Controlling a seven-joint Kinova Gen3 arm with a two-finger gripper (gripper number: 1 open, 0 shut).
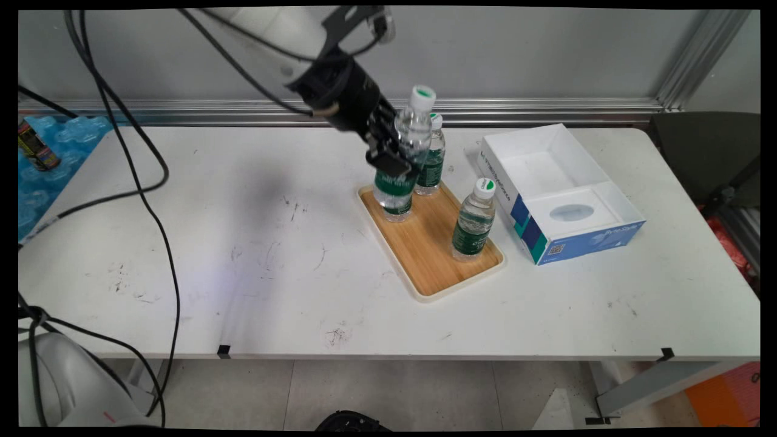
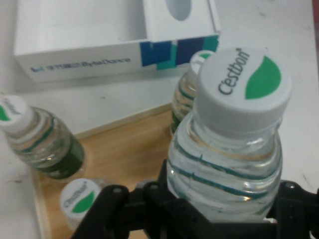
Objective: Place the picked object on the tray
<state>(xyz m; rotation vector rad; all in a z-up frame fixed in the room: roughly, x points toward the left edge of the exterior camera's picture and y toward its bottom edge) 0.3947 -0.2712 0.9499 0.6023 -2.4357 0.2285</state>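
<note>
Main view: gripper [image 1: 397, 152] clamps water bottle [image 1: 405, 159] upright, cap up, above tray [image 1: 432, 258].

The hand [image 1: 397, 149] grips a clear water bottle [image 1: 402, 159] with a green label and a white cap by its upper body. The bottle is held upright above the far left corner of a wooden tray [image 1: 425, 249] on the desk [image 1: 243, 255]. A second bottle [image 1: 431, 156] of the same kind stands just behind it, and a third bottle [image 1: 474, 220] stands near the tray's right edge.
</note>
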